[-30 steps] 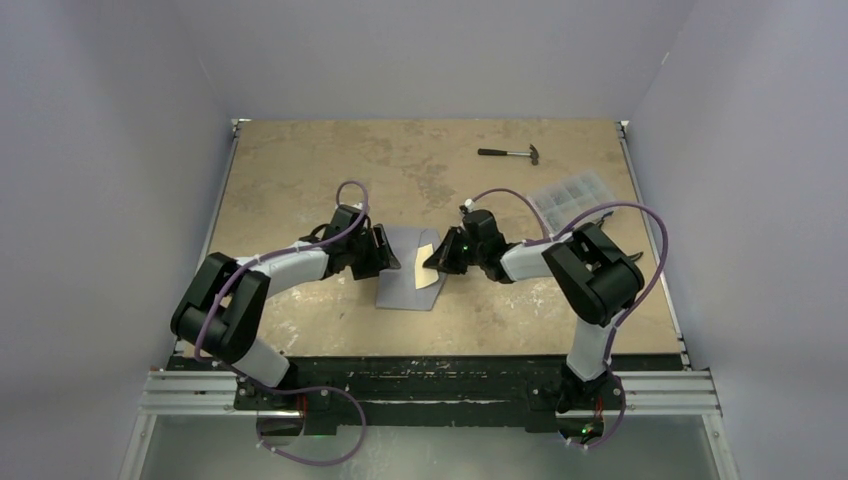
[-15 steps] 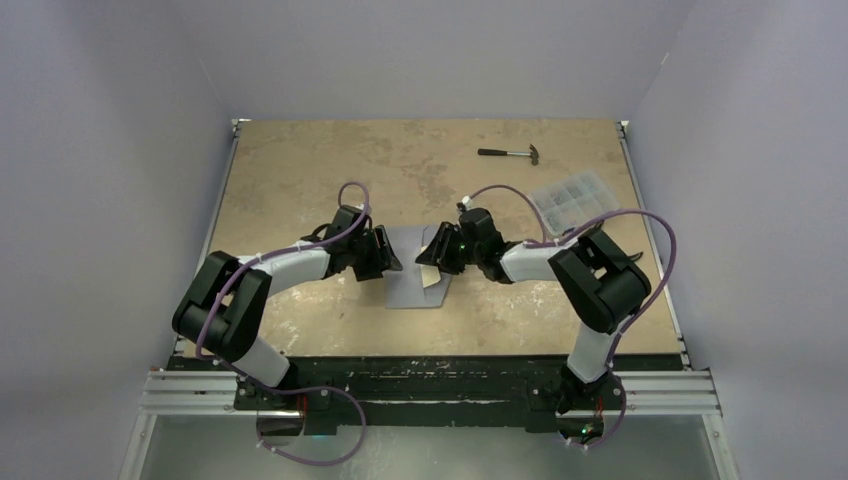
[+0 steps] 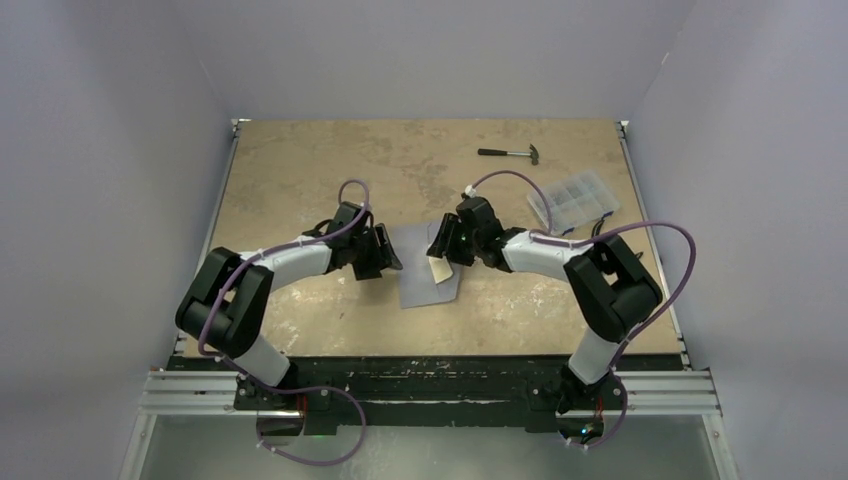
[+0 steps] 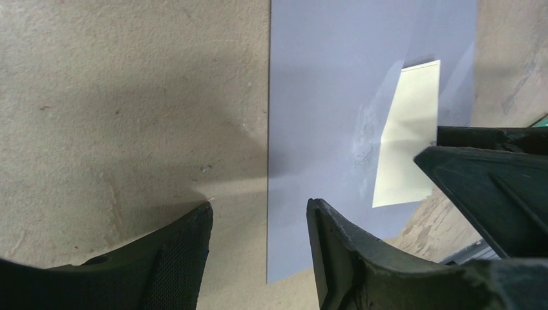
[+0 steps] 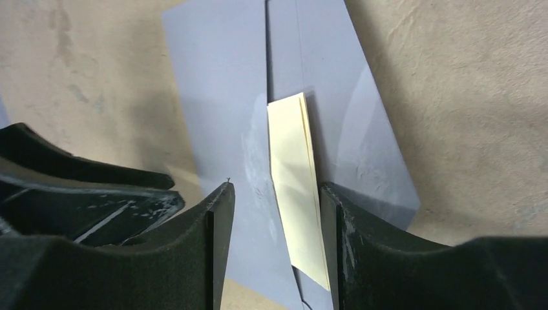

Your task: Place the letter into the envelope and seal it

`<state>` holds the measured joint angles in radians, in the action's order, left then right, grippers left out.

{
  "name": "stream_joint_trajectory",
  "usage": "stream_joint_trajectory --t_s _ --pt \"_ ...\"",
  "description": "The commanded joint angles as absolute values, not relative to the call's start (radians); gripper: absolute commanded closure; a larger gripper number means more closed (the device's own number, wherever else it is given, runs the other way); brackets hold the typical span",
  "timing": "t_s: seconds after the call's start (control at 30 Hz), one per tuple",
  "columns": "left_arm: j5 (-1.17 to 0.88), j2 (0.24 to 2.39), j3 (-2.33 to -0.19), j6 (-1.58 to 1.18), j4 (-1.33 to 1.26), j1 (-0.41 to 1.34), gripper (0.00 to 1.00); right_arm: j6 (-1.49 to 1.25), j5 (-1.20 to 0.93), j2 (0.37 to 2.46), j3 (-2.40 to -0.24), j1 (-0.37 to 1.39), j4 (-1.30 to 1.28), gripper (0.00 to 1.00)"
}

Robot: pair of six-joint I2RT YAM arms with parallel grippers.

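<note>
A grey-blue envelope (image 3: pixel 428 287) lies flat in the middle of a tan table (image 3: pixel 300 170). A cream letter (image 5: pixel 294 168) is partly tucked inside it, with a narrow strip still showing. The left gripper (image 4: pixel 258 216) hangs over the envelope's left edge, fingers apart and holding nothing. The right gripper (image 5: pixel 274 194) faces it from the other side, fingers spread either side of the cream strip without clamping it. A hammer (image 3: pixel 510 153) and a clear plastic box (image 3: pixel 575 197) sit well apart at the far right.
</note>
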<state>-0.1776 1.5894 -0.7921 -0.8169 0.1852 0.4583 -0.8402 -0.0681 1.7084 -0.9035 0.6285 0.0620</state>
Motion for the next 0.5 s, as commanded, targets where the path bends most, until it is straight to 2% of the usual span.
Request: stream_joint_trajectory --t_s 0.0,0.23,0.47 --pt "-0.17 1.655 -0.761 -0.822 0.231 0.457 0.44 -0.765 0.009 1.757 -0.972 0.63 -0.043 0.48" --pt "-0.233 1.708 -0.761 -0.847 0.191 0.46 0.46 -0.737 -0.033 1.818 -0.988 0.633 -0.033 0.73" --pt "-0.256 1.759 -0.761 -0.859 0.164 0.46 0.52 -0.766 -0.14 1.83 -0.964 0.635 0.031 0.81"
